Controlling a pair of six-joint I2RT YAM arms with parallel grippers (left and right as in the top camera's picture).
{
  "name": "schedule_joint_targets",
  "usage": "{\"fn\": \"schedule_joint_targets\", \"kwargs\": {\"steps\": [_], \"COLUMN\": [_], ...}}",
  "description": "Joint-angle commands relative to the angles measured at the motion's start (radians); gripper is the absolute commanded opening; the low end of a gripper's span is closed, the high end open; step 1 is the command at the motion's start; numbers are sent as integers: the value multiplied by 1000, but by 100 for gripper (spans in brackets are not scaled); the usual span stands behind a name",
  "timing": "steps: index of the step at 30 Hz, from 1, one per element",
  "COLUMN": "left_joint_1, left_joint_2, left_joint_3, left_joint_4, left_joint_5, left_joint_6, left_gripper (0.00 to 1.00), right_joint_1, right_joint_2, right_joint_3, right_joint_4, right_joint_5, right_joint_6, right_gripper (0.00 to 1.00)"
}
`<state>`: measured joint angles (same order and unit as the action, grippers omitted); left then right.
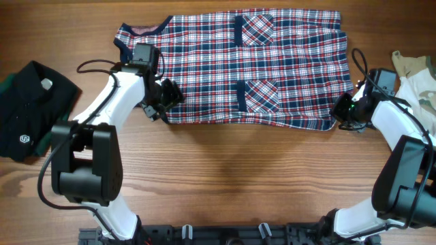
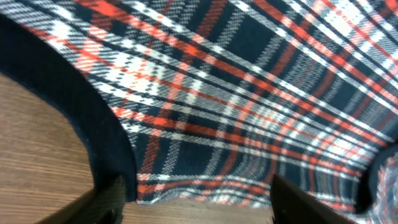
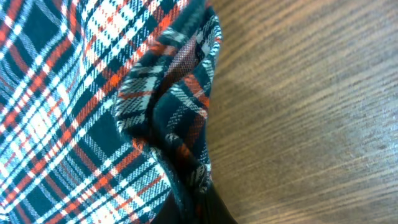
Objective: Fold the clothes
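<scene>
1. Brown wood makes up the desk [image 1: 225, 184], and all the things lie on it.
2. The shirt [image 1: 286, 68] is spread flat along the far edge of the desk, in the middle.
3. A black top [image 1: 27, 116] sits at the left edge and a beige top [image 1: 415, 75] at the right edge. Both lie apart from the shirt.
4. The right gripper [image 1: 343, 109] is at the near right corner of the shirt. Its jaws are together and pinch that corner. The right wrist view shows the cloth bunched into a little fold where they bite.
5. The left gripper [image 1: 167, 95] is at the near left corner of the shirt. Its fingers [image 2: 102, 202] stand apart, one on each side, with the shirt's edge lying between them. They hold nothing yet.
6. I think the step in hand is grabbing both near corners for the first fold. The right side looks done and the left side is not.
7. Next, the left jaws need to close on the cloth, getting under the edge and not just pressing on the wood.
8. After that, both arms would need to lift together, at the same height, and carry the near edge over toward the far edge of the desk, so the fold comes out straight.
</scene>
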<state>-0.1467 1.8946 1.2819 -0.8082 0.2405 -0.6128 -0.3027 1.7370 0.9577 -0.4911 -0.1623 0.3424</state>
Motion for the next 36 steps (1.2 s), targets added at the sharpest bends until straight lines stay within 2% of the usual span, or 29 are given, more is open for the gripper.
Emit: {"fn": "schedule_joint_targets", "kwargs": {"steps": [1, 4, 9, 15, 19, 22, 25, 28, 29, 31, 36], "left_joint_1": [-31, -35, -35, -35, -35, -35, -35, -34, -34, -34, 19], "left_joint_2": [1, 1, 1, 1, 1, 1, 1, 1, 1, -2, -72], "left_joint_3": [-9, -9, -27, -148, -150, -150, -150, -150, -150, -148, -132], "left_joint_4": [-9, -24, -31, 131, 162, 164, 174, 190, 198, 210, 207], "left_joint_5": [-114, -185, -190, -104, -103, -103, -99, -99, -98, -98, -95], "left_joint_6": [-26, -25, -25, -47, -51, -51, -50, -50, -50, -47, -42], "left_gripper": [78, 80, 84, 82, 78, 69, 47, 34, 27, 4, 4], "right_joint_1": [2, 2, 2, 2, 2, 2, 2, 2, 2, 2, 2], "right_joint_2": [7, 8, 8, 8, 8, 8, 8, 8, 8, 8, 8], "right_joint_3": [-5, -5, -5, -5, -5, -5, -5, -5, -5, -5, 2], "right_joint_4": [24, 28, 24, 27, 27, 27, 31, 34, 35, 27, 35], "right_joint_5": [-73, -74, -74, -74, -74, -74, -74, -74, -74, -74, -74], "right_joint_6": [1, 1, -1, -2, 1, 1, 0, 0, 0, -9, -29], "right_gripper": [4, 4, 4, 4, 4, 4, 4, 4, 5, 4, 4]}}
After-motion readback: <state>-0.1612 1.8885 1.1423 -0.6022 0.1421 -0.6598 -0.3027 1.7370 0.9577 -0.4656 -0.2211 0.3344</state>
